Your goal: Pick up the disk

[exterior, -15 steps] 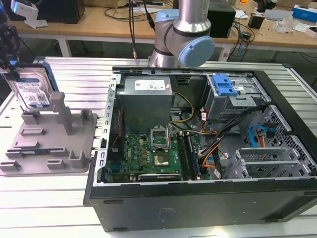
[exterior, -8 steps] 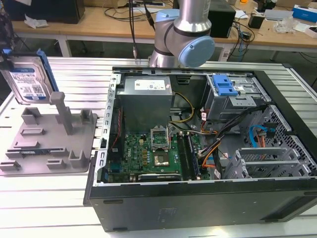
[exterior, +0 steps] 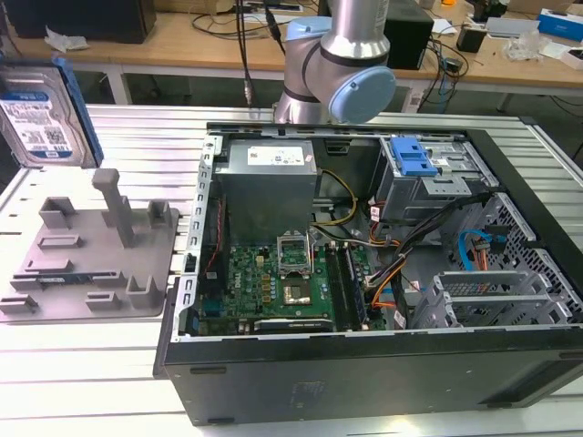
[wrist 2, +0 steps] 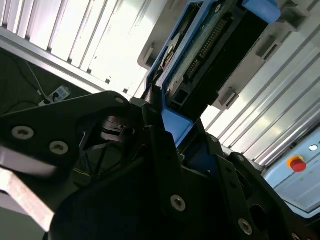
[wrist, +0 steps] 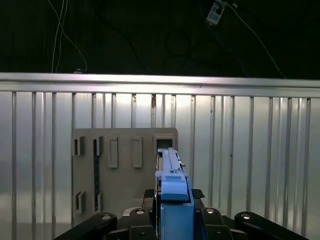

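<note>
The disk (exterior: 41,114), silver-grey with a white and blue label and blue side rails, hangs upright in the air at the exterior view's far left, above the grey fixture plate (exterior: 91,255). In both wrist views my gripper (wrist: 172,222) (wrist 2: 167,132) is shut on the disk's upper end. The first wrist view shows the disk (wrist: 172,185) edge-on with its blue rail facing the camera. The second wrist view shows the disk's (wrist 2: 210,55) circuit-board side and connector. The fixture plate (wrist: 125,170) lies below it on the slatted table.
An open computer case (exterior: 364,364) takes up the middle and the exterior view's right, with a grey power supply (exterior: 269,182), motherboard (exterior: 278,282) and blue drive-bay latch (exterior: 414,159) inside. The arm's base (exterior: 337,64) stands behind the case. A cluttered workbench (exterior: 510,55) runs along the back.
</note>
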You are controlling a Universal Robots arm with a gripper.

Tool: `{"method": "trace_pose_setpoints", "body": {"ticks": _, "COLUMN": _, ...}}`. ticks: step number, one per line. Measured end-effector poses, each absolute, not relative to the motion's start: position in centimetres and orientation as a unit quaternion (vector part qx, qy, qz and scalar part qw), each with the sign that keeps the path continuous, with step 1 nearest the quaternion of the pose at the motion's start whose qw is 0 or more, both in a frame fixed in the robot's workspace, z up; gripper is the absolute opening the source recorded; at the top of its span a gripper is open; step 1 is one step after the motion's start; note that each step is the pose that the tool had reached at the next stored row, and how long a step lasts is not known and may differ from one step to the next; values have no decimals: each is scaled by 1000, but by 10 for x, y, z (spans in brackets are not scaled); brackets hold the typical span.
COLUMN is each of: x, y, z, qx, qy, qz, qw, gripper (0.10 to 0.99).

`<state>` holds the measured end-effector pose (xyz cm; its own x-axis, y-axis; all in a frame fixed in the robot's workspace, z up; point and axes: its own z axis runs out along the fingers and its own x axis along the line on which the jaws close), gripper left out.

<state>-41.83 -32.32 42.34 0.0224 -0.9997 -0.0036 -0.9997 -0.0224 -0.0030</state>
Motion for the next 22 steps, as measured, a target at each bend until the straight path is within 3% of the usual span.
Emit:
{"method": "trace_pose_setpoints", "body": {"ticks": 13, "x": -418, "y": -328, "z": 497, "qx": -715, "qy": 699, "qz": 6, "qw": 8, "gripper": 369}}
{"method": "trace_pose_setpoints", "body": {"ticks": 22, "x": -418, "y": -328, "z": 499, "qx": -715, "qy": 699, "qz": 7, "qw": 9, "gripper": 369}}
